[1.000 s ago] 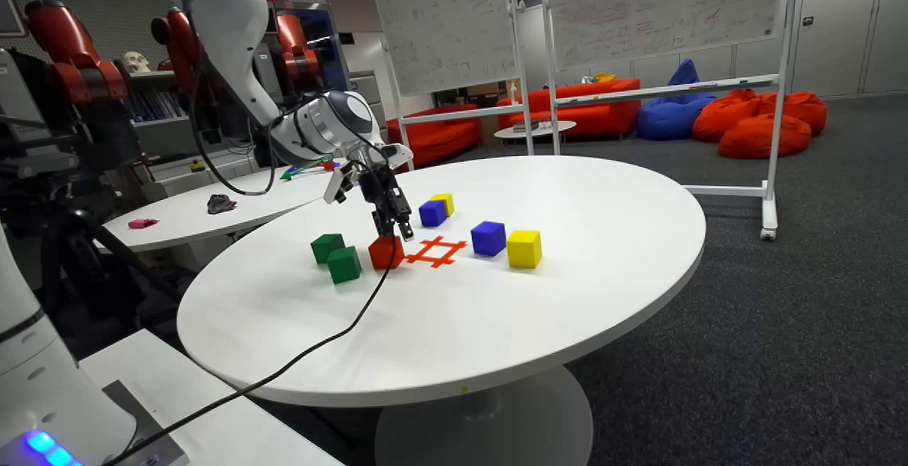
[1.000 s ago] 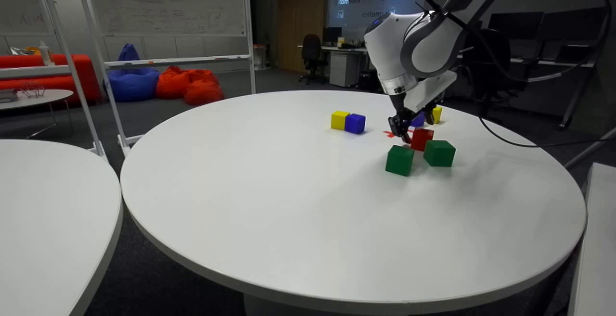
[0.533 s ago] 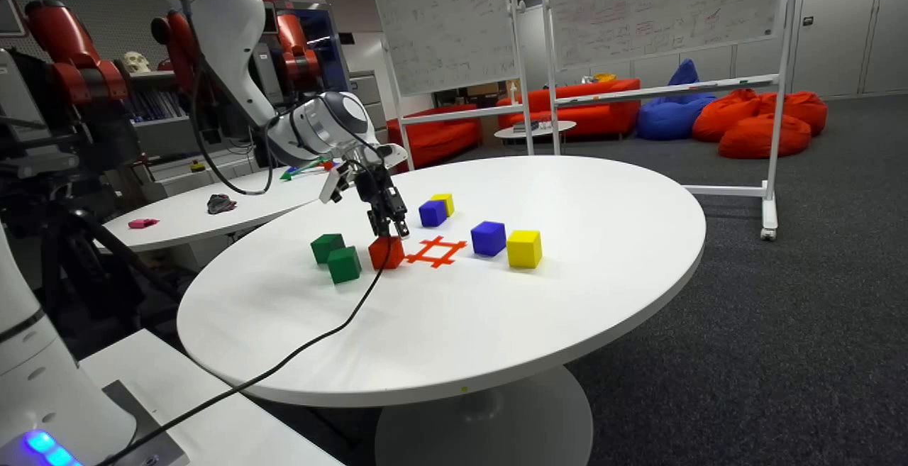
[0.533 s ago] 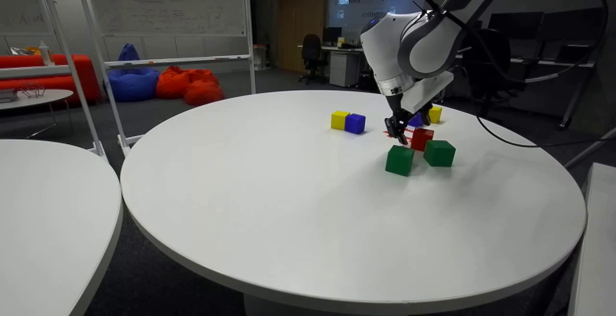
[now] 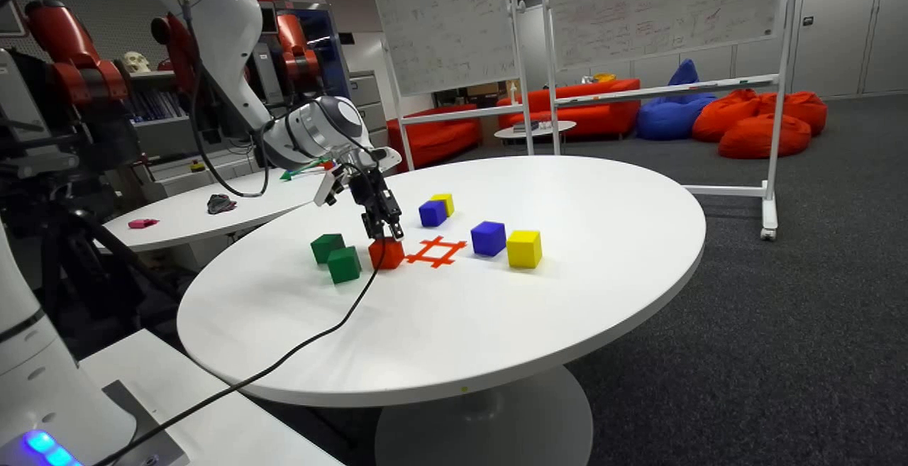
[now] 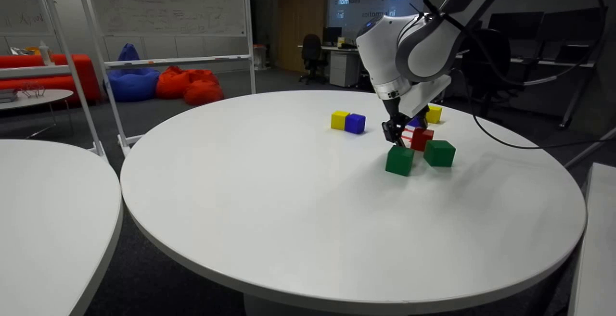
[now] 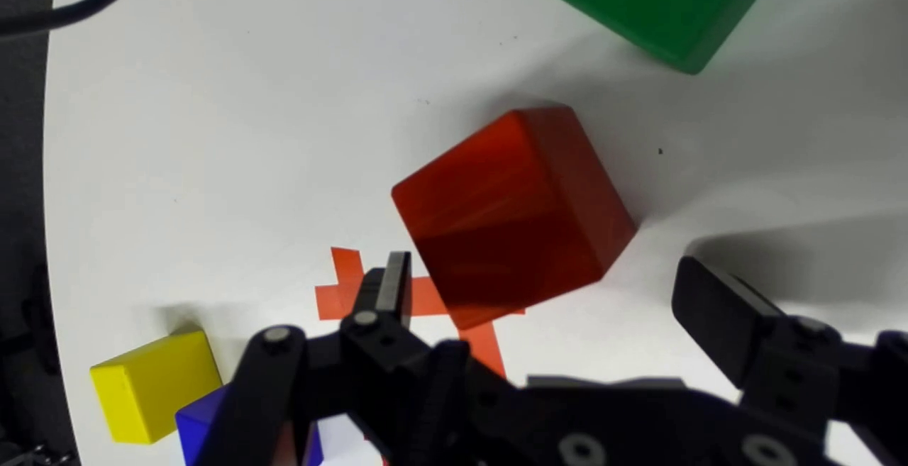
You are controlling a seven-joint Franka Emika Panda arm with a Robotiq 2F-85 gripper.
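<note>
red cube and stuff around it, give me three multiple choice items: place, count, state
1. Where on the table is the red cube?
A) between the red grid and the green cubes
B) on top of the green cubes
C) over the table's edge

2. How many yellow cubes are there?
A) one
B) three
C) two

3. The end effector is:
A) shut on the red cube
B) open
C) shut, empty

1 A: the grid and green cubes flank it in an exterior view.
2 C: both exterior views show two.
3 B: in the wrist view its fingers stand wide apart.
</note>
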